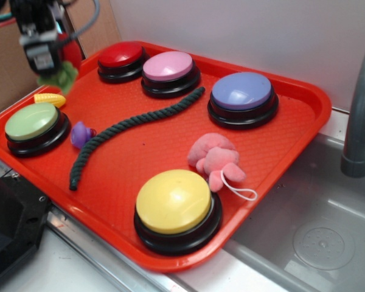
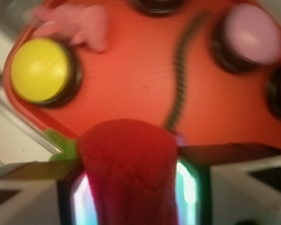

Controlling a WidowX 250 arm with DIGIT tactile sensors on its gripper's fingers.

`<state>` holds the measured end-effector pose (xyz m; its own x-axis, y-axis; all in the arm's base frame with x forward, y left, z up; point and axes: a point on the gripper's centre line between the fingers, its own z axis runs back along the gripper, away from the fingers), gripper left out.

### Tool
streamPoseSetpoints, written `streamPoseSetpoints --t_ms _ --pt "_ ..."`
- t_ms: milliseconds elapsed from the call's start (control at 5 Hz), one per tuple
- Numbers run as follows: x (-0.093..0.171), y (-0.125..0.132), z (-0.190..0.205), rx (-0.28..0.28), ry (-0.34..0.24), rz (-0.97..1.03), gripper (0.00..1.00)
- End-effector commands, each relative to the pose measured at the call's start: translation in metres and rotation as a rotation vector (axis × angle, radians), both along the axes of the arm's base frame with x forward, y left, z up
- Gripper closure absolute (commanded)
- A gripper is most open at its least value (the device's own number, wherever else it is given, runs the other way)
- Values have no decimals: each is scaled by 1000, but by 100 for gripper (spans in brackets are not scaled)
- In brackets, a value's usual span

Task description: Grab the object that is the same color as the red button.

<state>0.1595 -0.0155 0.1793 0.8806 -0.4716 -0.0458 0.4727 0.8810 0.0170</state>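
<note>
Here, at this moment:
Gripper: the gripper (image 2: 131, 187) hangs above the far left corner of the red tray (image 1: 304, 100), clenched on the plush strawberry (image 2: 129, 173), which is squeezed between the two pads.
Plush strawberry: lifted off the tray; in the exterior view its green felt leaves (image 1: 59, 75) dangle below the blurred gripper, and its red body shows beside the fingers.
Red button (image 1: 121, 56): at the tray's far edge, just right of the raised gripper, touching nothing but the tray.
Pink button (image 1: 169, 66): right beside the red one.
Other buttons: purple (image 1: 242, 91) at far right, green (image 1: 31, 120) at left, yellow (image 1: 173, 201) at the near edge.
Dark green rope (image 1: 134, 121): lies across the tray's middle.
Pink plush toy (image 1: 216, 158): between the yellow and purple buttons.
Small items: a corn-shaped toy (image 1: 50, 99) and a purple piece (image 1: 81, 134) near the green button.
</note>
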Motion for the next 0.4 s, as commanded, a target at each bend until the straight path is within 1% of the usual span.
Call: streamPoseSetpoints --t_ms 0,200 --pt "1 4 57 -17 -70 461 100" --pt "9 9 57 0 -51 522 100"
